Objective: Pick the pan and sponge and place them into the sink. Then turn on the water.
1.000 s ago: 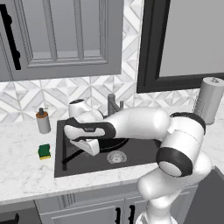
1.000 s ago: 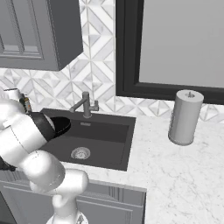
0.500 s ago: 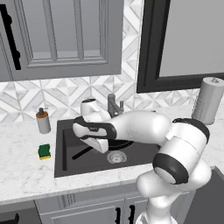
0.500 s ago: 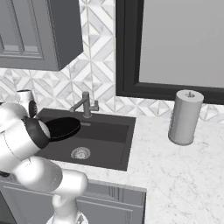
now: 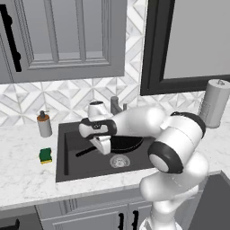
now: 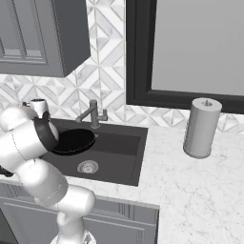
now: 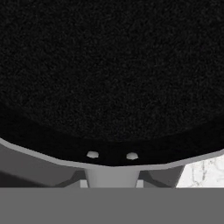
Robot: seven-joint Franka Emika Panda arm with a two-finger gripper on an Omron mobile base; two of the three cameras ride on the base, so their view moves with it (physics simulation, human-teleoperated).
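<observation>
pan: we see the round matte-black pan over the sink, above its silver drain
gripper: our gripper is clamped on the pan by its thin handle
sponge: small green-and-yellow sponge on marbled counter, left of the sink

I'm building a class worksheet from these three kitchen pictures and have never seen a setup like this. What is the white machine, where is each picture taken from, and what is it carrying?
This is a computer-rendered kitchen. The white machine is a robot arm on a mobile base. Two pictures come from cameras on that base, behind the arm to its left and right; the third looks out from the hand itself. The arm's gripper, shut on the pan, holds that round black frying pan over the dark sink; in the hand picture the pan's black inside looms close. On the marble counter left of the sink lie a green sponge and a soap dispenser; a paper towel roll stands to the right. No water runs from the faucet.
</observation>
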